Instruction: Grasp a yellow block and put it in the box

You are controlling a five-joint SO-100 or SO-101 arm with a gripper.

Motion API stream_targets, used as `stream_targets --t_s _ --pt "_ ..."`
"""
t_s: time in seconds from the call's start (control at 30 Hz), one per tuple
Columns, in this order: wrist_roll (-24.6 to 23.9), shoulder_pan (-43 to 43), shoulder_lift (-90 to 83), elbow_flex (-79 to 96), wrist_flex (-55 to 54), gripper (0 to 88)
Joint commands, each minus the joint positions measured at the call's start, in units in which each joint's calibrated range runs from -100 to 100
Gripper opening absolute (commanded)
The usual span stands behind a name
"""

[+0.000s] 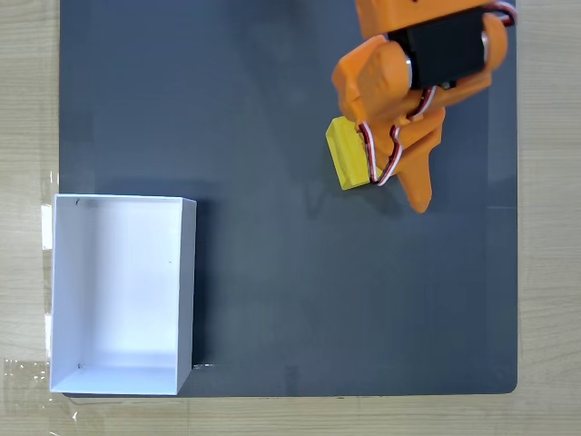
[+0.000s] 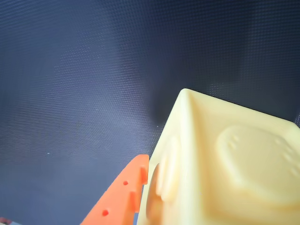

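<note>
With the orange fingers [image 1: 386,177] open at the yellow block [image 1: 349,156] near the upper right of the dark mat [image 1: 272,91], the carry should stay high enough to clear the wall of the white box [image 1: 188,282] at lower left before letting go.

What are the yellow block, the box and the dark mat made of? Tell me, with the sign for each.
Yellow block: looks like hard moulded plastic, smooth and slightly glossy, with rounded edges and a raised round stud.
Box: probably thin card or plastic sheet; matt white, thin straight walls.
Mat: likely rubber or woven fabric; dark, matt, with a fine grid texture.
</note>
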Motion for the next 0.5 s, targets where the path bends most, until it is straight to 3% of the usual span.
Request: stream_targets --t_s 0.0,0.13,0.37,0.47 --pt "-0.02 0.10 0.87 -2.56 -1.36 53.0" --pt "0.03 0.19 2.48 -2.56 -1.62 51.4" --pt "0.03 0.61 2.65 -2.56 -1.88 28.2" --pt "0.03 0.36 2.23 -2.65 -1.88 23.3"
